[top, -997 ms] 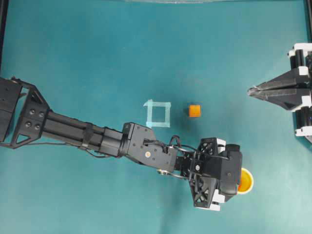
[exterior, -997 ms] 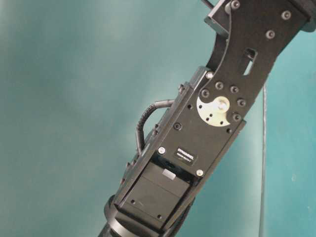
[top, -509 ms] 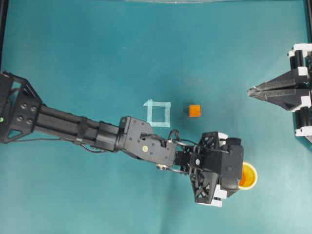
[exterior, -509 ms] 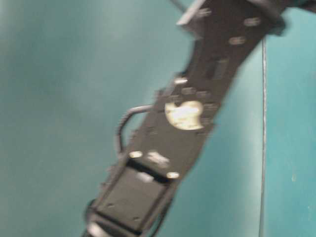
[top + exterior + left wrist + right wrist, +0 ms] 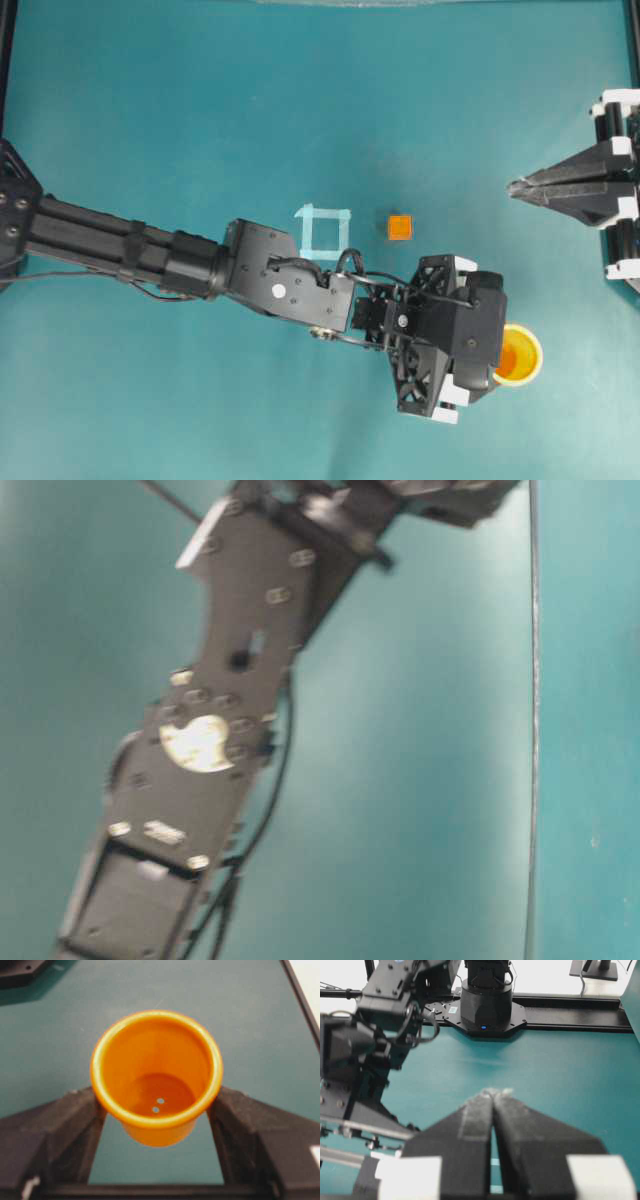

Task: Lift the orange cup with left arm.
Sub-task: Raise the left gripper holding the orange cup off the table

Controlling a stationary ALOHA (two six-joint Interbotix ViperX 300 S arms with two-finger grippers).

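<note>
Orange cup sits upright, mouth up, squarely between the two fingers of the left claw, which clamps its sides; right claw closed, well apart.

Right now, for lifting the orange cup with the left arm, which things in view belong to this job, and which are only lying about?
Belong to the job:
- orange cup, between the jaws
- left gripper, closed on the cup's sides

Only lying about:
- small orange cube
- tape square
- right gripper, shut, parked at the side
</note>
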